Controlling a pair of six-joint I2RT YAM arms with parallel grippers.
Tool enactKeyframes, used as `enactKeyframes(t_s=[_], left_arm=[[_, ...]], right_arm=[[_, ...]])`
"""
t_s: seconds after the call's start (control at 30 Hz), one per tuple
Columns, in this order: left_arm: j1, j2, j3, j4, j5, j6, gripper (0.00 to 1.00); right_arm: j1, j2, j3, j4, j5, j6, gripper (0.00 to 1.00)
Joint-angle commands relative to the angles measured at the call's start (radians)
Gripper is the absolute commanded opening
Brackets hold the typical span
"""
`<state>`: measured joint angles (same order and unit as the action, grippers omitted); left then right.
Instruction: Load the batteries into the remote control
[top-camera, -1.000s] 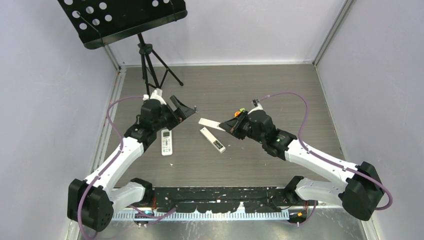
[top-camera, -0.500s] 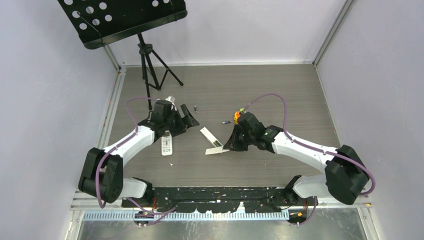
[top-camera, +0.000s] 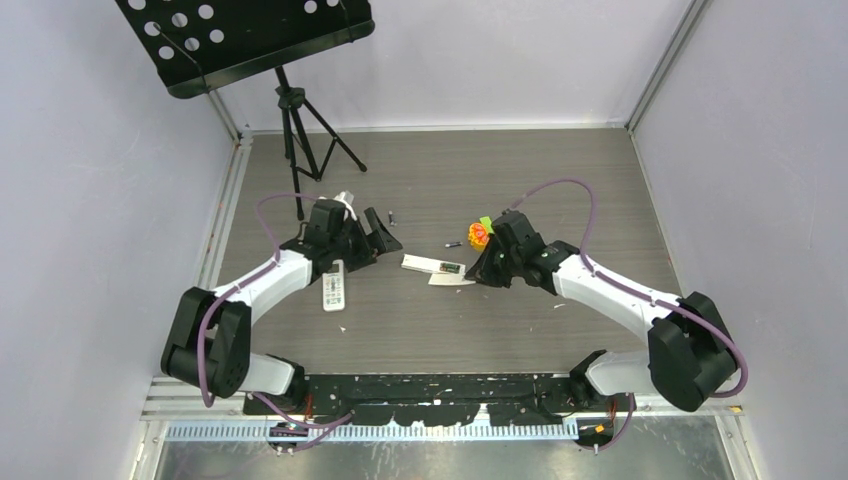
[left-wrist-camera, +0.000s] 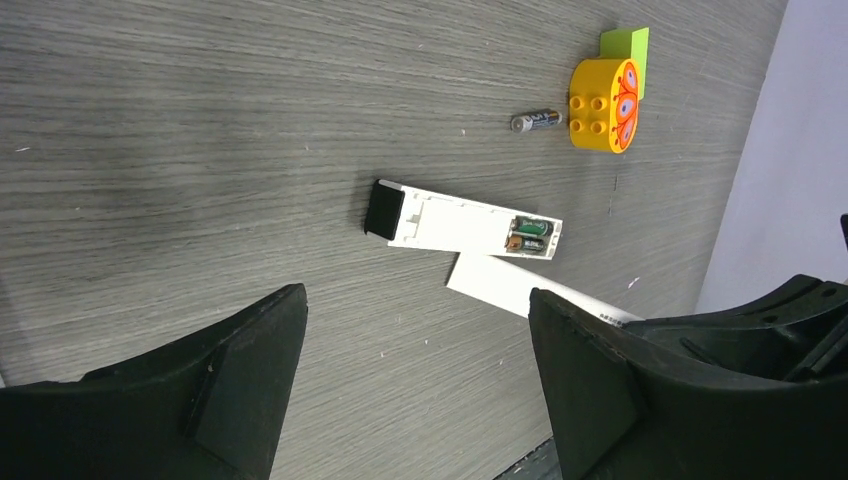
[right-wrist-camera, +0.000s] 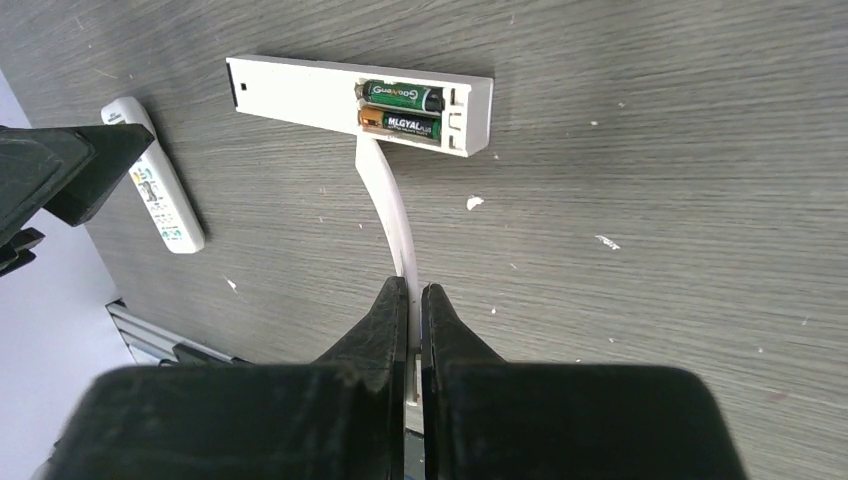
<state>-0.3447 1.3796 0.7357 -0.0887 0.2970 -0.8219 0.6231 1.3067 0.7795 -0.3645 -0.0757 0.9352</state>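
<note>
Grey wood-grain table (top-camera: 560, 180), lilac walls (top-camera: 480, 50). The open remote (right-wrist-camera: 300, 95), diagonal half a second earlier, lay crosswise mid-table, two batteries (right-wrist-camera: 400, 97) seated inside; two loose batteries (top-camera: 453, 244) lay nearby. Right gripper (right-wrist-camera: 413, 300) pinched the white cover (right-wrist-camera: 385, 200); left gripper (left-wrist-camera: 417, 300) gaped empty near a second remote (top-camera: 334, 285).

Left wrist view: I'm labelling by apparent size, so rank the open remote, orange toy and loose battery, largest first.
1. open remote
2. orange toy
3. loose battery, clearly the smallest
</note>
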Motion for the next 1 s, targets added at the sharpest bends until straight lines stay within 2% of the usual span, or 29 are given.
enactKeyframes(t_s=[0.0, 0.07, 0.17, 0.27, 0.53, 0.73, 0.97], left_arm=[[0.003, 0.004, -0.018, 0.067, 0.024, 0.004, 0.83], [0.003, -0.001, -0.026, 0.069, 0.024, 0.004, 0.83], [0.003, -0.006, -0.038, 0.072, 0.017, 0.007, 0.83], [0.003, -0.007, -0.042, 0.076, 0.012, 0.007, 0.83], [0.003, -0.027, -0.063, 0.133, 0.006, -0.001, 0.99], [0.004, -0.012, -0.054, 0.145, 0.026, 0.008, 1.00], [0.004, 0.034, -0.037, 0.162, 0.068, 0.012, 0.97]], right_arm=[[-0.011, 0.000, 0.018, -0.056, 0.034, -0.071, 0.00], [-0.011, -0.017, 0.010, -0.021, -0.022, -0.097, 0.00], [-0.011, -0.068, -0.009, 0.070, -0.189, -0.145, 0.00], [-0.011, -0.100, -0.015, 0.160, -0.297, -0.129, 0.00], [-0.043, 0.008, 0.027, 0.309, -0.250, -0.033, 0.00], [-0.085, 0.114, 0.059, 0.442, -0.276, 0.007, 0.00], [-0.106, 0.196, 0.077, 0.480, -0.313, 0.037, 0.00]])
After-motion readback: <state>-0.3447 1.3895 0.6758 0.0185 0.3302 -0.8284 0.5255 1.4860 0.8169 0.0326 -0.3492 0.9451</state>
